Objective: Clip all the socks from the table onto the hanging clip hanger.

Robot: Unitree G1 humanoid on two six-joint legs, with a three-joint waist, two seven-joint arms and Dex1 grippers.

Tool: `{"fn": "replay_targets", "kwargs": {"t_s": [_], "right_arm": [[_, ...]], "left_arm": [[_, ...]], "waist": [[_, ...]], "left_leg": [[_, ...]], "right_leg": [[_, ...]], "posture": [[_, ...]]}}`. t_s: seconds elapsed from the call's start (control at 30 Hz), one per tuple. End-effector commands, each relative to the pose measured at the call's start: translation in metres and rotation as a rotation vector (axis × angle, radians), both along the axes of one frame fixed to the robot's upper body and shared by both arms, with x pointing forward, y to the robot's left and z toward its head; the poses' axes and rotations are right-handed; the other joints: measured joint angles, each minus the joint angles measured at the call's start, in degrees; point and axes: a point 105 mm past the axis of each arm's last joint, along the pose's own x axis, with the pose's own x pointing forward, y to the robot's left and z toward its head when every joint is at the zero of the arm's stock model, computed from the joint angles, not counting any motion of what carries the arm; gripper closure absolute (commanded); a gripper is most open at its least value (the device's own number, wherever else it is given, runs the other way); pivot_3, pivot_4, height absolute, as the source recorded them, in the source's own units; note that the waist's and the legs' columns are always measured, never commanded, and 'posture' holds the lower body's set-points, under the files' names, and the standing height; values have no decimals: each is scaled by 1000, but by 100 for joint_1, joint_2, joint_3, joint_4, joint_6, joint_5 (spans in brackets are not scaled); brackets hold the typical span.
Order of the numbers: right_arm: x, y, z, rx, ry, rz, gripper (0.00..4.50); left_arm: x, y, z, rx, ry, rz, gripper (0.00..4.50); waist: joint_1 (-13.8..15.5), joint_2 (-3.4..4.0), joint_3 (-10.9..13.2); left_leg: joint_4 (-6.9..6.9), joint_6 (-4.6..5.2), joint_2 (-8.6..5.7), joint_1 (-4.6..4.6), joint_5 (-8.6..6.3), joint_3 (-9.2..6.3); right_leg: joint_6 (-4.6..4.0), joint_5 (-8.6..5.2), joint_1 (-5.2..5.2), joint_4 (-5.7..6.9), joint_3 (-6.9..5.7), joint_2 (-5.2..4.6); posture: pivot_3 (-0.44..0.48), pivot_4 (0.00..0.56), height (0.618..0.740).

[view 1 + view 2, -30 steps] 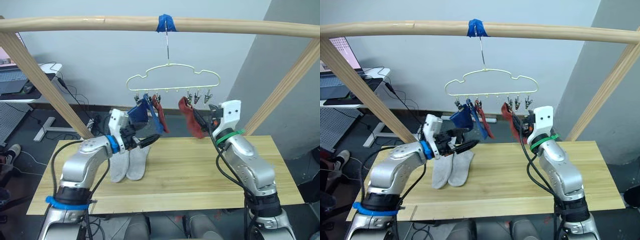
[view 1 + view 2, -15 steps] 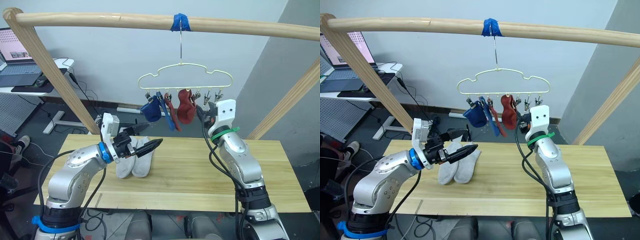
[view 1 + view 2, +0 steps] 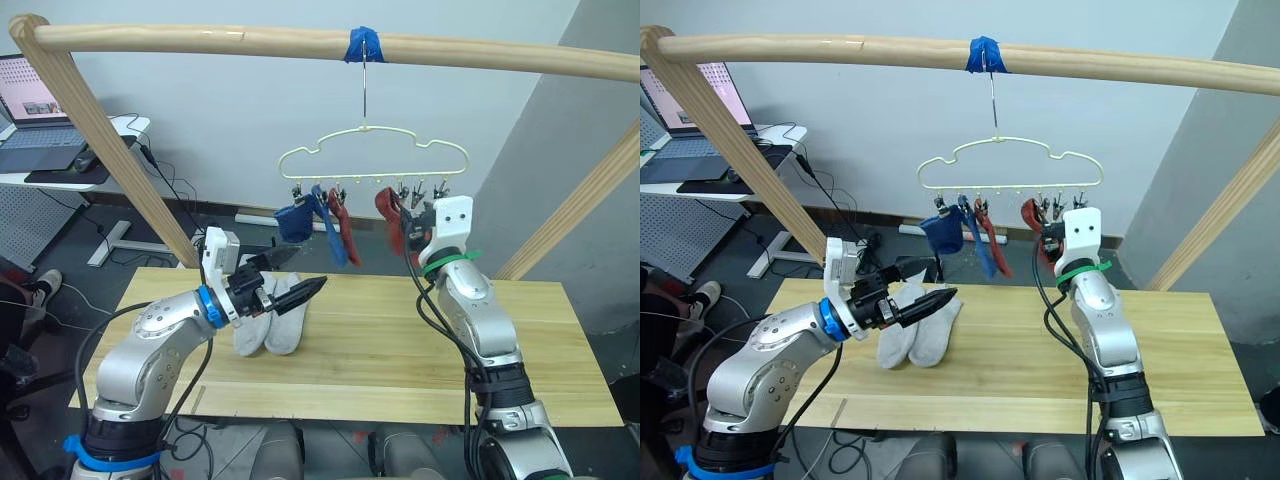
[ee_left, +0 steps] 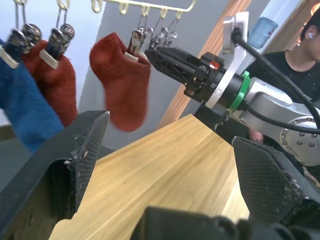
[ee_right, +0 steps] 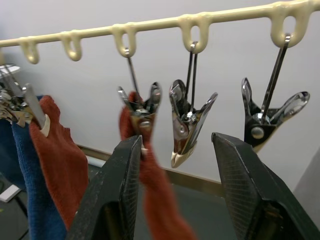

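Socks first: you have two blue socks [image 3: 300,222] and two rust red socks [image 3: 392,212] clipped on the clip hanger [image 3: 372,156], and two grey socks [image 3: 268,322] lying on the table [image 3: 400,345]. Your left gripper [image 3: 290,292] and right gripper [image 5: 175,195] both hold their fingers apart, empty.

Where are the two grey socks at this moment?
In the left eye view, the grey socks lie side by side on the table, towards the robot's left, just behind the left end effector.
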Motion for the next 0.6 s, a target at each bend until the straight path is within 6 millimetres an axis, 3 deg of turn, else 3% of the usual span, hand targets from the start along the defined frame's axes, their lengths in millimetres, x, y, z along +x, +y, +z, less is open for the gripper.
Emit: {"fn": "replay_targets", "kwargs": {"t_s": [0.03, 0.6], "right_arm": [[3, -4, 17, 0, -64, -36, 2179], [15, 12, 23, 56, -63, -15, 2179]], "left_arm": [[-1, -5, 11, -6, -58, -11, 0], [-2, -7, 10, -14, -54, -1, 0]], "waist": [[2, 0, 0], [4, 0, 0]], "left_leg": [[-1, 0, 0, 0, 0, -1], [-2, 0, 0, -1, 0, 0]], "right_leg": [[0, 0, 0, -1, -1, 0], [-1, 1, 0, -3, 0, 0]], "posture": [[57, 149, 740], [69, 153, 740]]}}
